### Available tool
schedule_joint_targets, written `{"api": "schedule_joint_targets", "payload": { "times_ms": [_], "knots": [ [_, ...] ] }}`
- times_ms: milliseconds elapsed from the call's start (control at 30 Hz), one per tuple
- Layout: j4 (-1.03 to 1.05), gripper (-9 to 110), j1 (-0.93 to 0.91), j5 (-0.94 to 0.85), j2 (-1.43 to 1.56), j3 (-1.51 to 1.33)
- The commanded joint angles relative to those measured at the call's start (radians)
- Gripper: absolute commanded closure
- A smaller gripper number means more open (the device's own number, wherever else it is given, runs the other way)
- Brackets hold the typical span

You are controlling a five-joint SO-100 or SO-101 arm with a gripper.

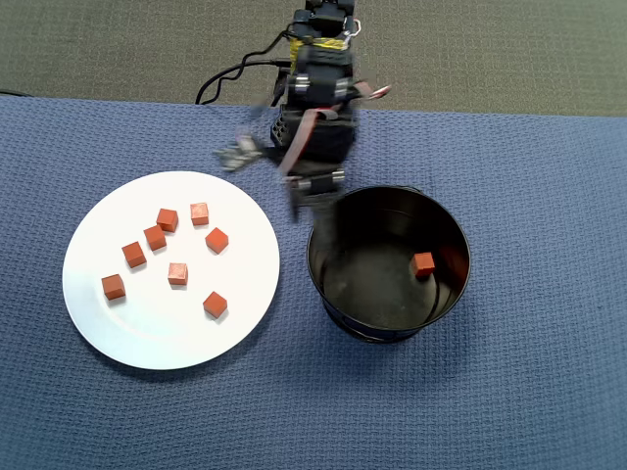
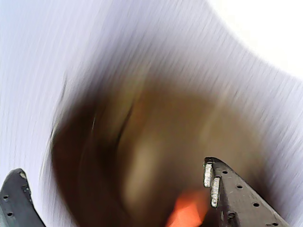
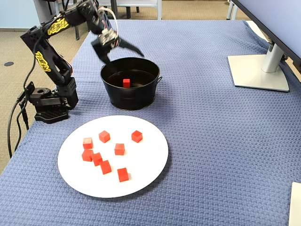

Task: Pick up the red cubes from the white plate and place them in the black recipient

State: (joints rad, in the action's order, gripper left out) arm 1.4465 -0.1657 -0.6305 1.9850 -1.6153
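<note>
Several red cubes [image 1: 177, 273] lie scattered on the white plate [image 1: 167, 333], at the left in the overhead view and at the front [image 3: 146, 160] in the fixed view. One more red cube [image 1: 423, 263] lies on the floor of the black recipient [image 3: 129, 99], also seen as an orange smear [image 2: 189, 210] in the blurred wrist view. My gripper [image 3: 120, 54] hovers open over the recipient's rim on the arm's side, with nothing between its fingers. The wrist view shows the gripper [image 2: 113, 168] with its jaws wide apart over the dark recipient.
A blue woven cloth covers the table. The arm's base [image 3: 47, 103] stands at the left in the fixed view, with cables [image 1: 225, 78] trailing behind. A monitor stand [image 3: 258, 70] sits at the far right. A white object's corner [image 3: 296, 202] shows at the bottom right.
</note>
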Motion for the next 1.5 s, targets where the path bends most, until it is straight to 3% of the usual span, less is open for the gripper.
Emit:
{"api": "schedule_joint_targets", "payload": {
  "times_ms": [0,67,167,233,367,467,700,1467],
  "knots": [
    [-0.097,61,-0.245,-0.202,-0.043,-0.038],
    [-0.117,63,-0.324,-0.272,-0.063,-0.069],
    [-0.163,82,-0.416,-0.374,-0.091,-0.11],
    [-0.229,89,-0.456,-0.469,-0.107,-0.158],
    [-0.268,81,-0.532,-0.842,-0.101,-0.259],
    [-0.273,78,-0.558,-0.977,-0.112,-0.275],
    [-0.29,74,-0.555,-1.068,-0.186,-0.268],
    [-0.486,69,-0.529,-1.037,-0.295,-0.414]
  ]
}}
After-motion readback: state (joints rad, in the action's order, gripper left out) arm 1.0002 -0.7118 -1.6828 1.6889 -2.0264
